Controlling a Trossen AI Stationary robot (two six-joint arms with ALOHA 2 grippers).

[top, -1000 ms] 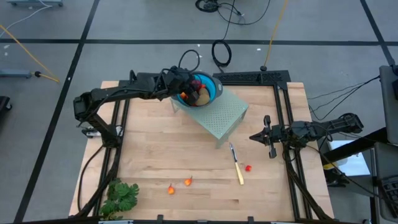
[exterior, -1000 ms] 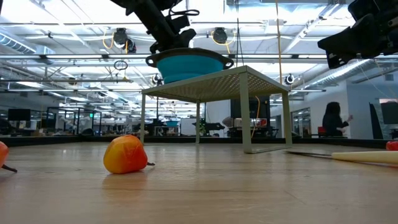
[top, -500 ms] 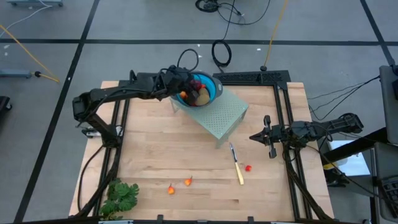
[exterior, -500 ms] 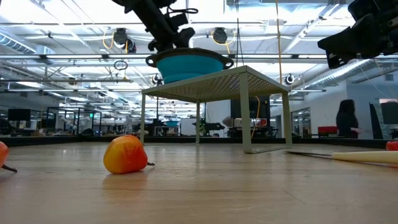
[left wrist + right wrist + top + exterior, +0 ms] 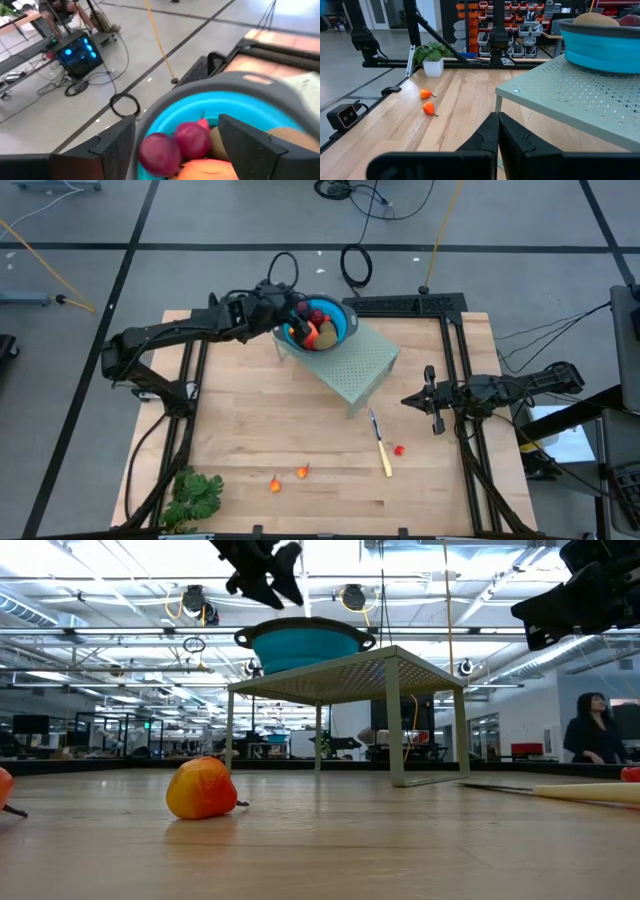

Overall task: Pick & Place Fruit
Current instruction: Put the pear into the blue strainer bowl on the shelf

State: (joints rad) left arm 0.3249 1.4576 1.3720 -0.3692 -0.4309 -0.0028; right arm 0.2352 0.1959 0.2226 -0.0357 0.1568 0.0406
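Note:
A blue bowl [image 5: 340, 327] with a grey rim stands on a small green perforated stand [image 5: 358, 365] at the table's far middle. In it lie the fruit: two dark red balls [image 5: 160, 152], an olive-brown oval [image 5: 292, 136] and an orange piece [image 5: 202, 170]. My left gripper [image 5: 292, 308] hangs open just above the bowl's left rim [image 5: 262, 637], with nothing between its fingers [image 5: 116, 142]. Three tiny orange-red bits [image 5: 274, 485] [image 5: 302, 472] [image 5: 399, 449] lie on the near part of the table. My right gripper [image 5: 432, 405] waits shut near the right edge, clear of everything.
A yellow-handled knife [image 5: 382, 448] lies on the table in front of the stand. A leafy green bunch [image 5: 195, 495] sits at the near left corner. Bare wood stretches between the stand and the near edge. A person [image 5: 592, 730] is in the room beyond.
My left gripper has risen out of the bowl and drawn back a little toward the table's left edge; it now hangs clear above the rim. The bowl and the fruit in it have stayed put.

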